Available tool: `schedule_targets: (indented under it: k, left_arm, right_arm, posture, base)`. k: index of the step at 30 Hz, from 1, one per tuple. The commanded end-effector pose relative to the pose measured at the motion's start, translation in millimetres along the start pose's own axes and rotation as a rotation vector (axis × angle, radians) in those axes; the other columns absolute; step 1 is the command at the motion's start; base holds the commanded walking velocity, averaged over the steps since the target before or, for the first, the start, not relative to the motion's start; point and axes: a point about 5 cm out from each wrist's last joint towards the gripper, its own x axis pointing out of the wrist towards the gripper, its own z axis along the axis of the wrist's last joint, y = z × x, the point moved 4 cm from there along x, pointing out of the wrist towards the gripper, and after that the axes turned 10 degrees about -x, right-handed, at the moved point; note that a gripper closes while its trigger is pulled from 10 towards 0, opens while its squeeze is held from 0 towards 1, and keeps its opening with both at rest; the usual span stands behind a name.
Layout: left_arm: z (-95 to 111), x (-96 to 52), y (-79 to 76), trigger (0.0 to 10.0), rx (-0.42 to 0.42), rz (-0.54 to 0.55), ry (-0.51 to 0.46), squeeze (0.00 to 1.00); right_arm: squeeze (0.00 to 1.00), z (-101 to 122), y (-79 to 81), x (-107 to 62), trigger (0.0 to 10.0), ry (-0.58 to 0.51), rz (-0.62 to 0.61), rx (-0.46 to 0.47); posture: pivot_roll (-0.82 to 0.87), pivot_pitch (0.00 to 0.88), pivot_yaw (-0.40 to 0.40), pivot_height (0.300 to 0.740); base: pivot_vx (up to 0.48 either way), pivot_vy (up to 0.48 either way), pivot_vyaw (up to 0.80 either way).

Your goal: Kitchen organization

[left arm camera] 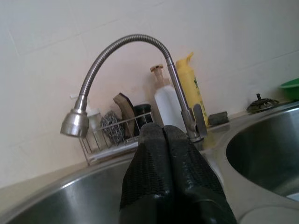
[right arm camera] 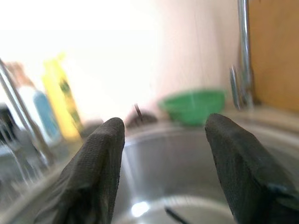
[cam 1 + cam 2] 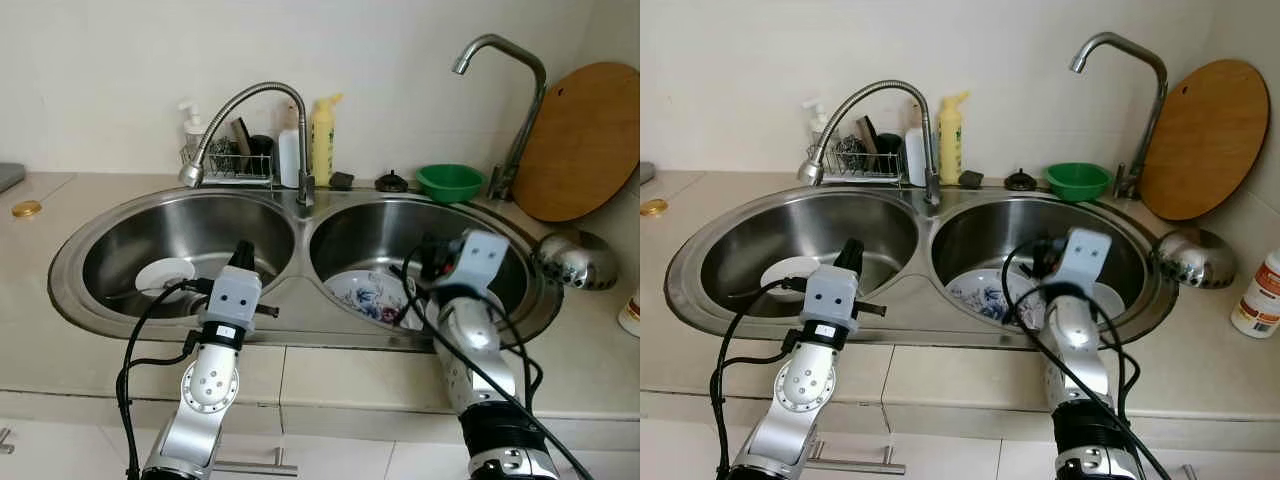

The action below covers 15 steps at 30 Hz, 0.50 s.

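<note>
A steel double sink is set into the counter in front of me. A small white plate lies in the left basin. In the right basin lies a plate with a blue flower pattern. My left gripper is shut and empty, held over the front rim of the left basin and aimed at the bent faucet. My right gripper is open and empty above the right basin, facing the green bowl. Its wrist hides part of the flowered plate.
Behind the sink stand a wire rack with scrubbers, a white bottle and a yellow bottle. The green bowl, a tall faucet, a round wooden board and a steel colander are at the right.
</note>
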Motion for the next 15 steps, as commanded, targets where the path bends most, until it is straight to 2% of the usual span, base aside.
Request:
schedule_targets:
  k: [1, 2, 3, 11, 15]
  left_arm:
    - [3, -0.4, -2.8, 10.0, -0.017, -0.009, -0.011, 0.0]
    - [3, -0.4, -2.8, 10.0, -0.017, -0.009, -0.011, 0.0]
    - [4, 0.0, -2.9, 10.0, -0.018, -0.008, -0.014, 0.0]
    - [7, 0.4, -4.5, 10.0, -0.023, -0.021, -0.033, 0.0]
    - [12, 1.2, -7.6, 10.0, -0.049, -0.027, -0.059, 0.0]
  right_arm:
    - [0.35, 5, 9.2, -4.8, 10.0, -0.029, 0.039, 0.0]
    - [0.35, 5, 9.2, -4.8, 10.0, -0.029, 0.039, 0.0]
    - [0.0, 7, 11.9, -9.2, 10.0, -0.047, 0.045, 0.01]
    - [0.0, 1, 15.9, -22.6, 10.0, -0.032, 0.055, 0.02]
    - [0.0, 8, 15.4, -25.5, 10.0, -0.068, 0.063, 0.032]
  posture:
    - [0.04, 0.0, -0.01, 0.74]
    - [0.04, 0.0, -0.01, 0.74]
    - [0.05, 0.0, -0.01, 0.74]
    - [0.04, 0.0, -0.006, 0.74]
    - [0.03, 0.0, -0.006, 0.74]
  base:
    - [0.0, 0.0, 0.0]
    - [0.0, 0.0, 0.0]
    - [0.0, 0.0, 0.0]
    - [0.0, 0.0, 0.0]
    - [0.0, 0.0, 0.0]
